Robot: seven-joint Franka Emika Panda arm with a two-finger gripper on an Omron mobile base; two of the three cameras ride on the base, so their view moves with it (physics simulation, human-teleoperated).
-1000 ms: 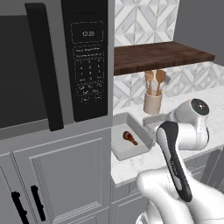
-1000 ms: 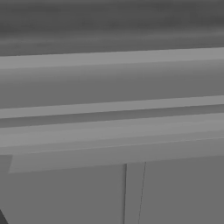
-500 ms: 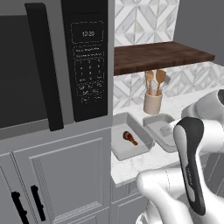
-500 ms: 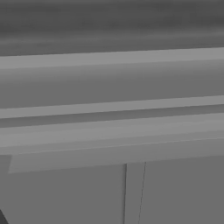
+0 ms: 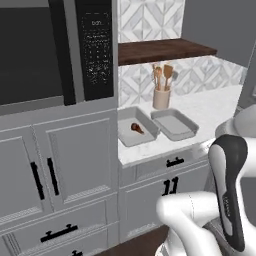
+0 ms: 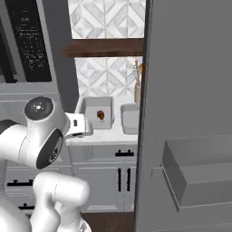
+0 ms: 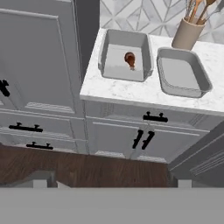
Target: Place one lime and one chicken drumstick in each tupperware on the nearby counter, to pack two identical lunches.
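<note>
From the left base view: white marbled counter (image 5: 200,107) over grey cabinets, two grey tupperware trays side by side on it. The left tupperware (image 5: 134,126) has one chicken drumstick (image 5: 136,128) lying inside; the right tupperware (image 5: 174,123) looks bare. Beige utensil cup (image 5: 161,98) with wooden spoons stands just behind them, under a dark wooden shelf (image 5: 162,50). Black microwave (image 5: 55,47) set into the tall cabinet at left. White arm rises at lower right, well short of the counter. From the right base view: same two trays, the left tupperware (image 6: 96,113) with the chicken drumstick (image 6: 100,115) in it, the right tupperware (image 6: 128,118) partly cut off by a big grey open door (image 6: 188,113) that blocks the right side. Arm elbow at lower left, wrist end pointing toward the counter edge. Hand view: looks down on the counter (image 7: 144,92) from out over the wood floor (image 7: 83,168); left tupperware (image 7: 124,59) holds the drumstick (image 7: 130,60) near its middle, right tupperware (image 7: 181,72) just beside it, cup (image 7: 187,34) behind. The gripper stands spread wide, gripping nothing, tips barely visible at the bottom.
</note>
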